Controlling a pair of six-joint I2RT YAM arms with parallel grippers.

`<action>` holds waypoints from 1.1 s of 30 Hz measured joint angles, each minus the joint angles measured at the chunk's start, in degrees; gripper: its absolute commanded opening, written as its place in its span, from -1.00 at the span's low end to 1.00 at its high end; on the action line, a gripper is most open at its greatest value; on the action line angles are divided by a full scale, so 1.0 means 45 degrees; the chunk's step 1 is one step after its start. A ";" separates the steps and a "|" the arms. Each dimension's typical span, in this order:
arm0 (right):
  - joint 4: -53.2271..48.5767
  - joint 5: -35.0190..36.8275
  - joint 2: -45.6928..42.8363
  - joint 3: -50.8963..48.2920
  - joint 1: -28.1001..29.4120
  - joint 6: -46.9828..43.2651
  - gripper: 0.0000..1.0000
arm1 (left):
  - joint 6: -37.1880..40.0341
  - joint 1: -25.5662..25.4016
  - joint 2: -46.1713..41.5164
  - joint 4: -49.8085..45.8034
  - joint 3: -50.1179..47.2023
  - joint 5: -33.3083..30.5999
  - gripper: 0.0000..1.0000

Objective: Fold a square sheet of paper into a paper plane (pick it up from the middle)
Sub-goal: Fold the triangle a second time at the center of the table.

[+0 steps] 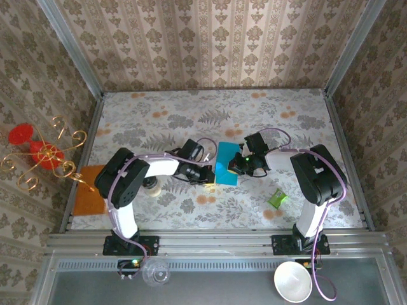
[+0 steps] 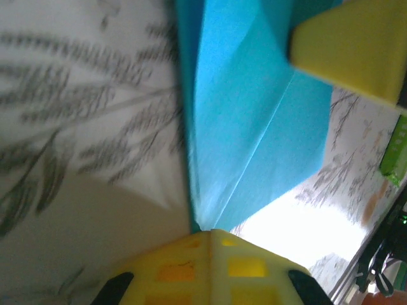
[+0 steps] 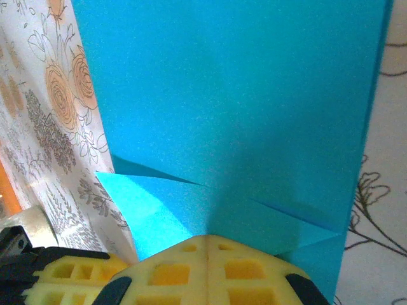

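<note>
Teal square sheet of paper, already partly folded, lies flat mid-desk between both arms. The left tool and right tool, each closed, meet its left edge and its inner area respectively, seemingly pinning it while a crease sets.

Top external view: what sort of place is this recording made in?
Likely a staged robot test booth: wallpaper panels box in a floral-covered table, metal rails frame its near edge, and the left arm and right arm bolted there pinch the square sheet of paper.
</note>
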 measured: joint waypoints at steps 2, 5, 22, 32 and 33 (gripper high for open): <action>0.0005 -0.0044 0.0000 0.0000 -0.0015 -0.0102 -0.87 | 0.0005 0.0087 -0.0325 -0.0092 -0.0335 -0.0015 -1.00; 0.0019 -0.0175 -0.0005 0.0010 -0.0039 -0.0189 -0.79 | -0.0015 0.0287 -0.0913 -0.0899 -0.0607 -0.0228 -1.00; 0.0476 0.0952 -0.3167 -0.2006 -0.0112 0.1865 -0.13 | -0.1404 -0.0010 0.0039 0.0267 0.1977 -0.0918 -0.50; 0.1549 0.1049 -0.2560 -0.2589 -0.0136 0.2895 -0.15 | -0.1831 0.0063 0.1787 0.0646 0.2871 -0.1268 -0.49; 0.1656 0.1005 -0.2453 -0.2569 -0.0131 0.2939 -0.16 | -0.1889 0.0083 0.1792 0.0675 0.2866 -0.1292 -0.49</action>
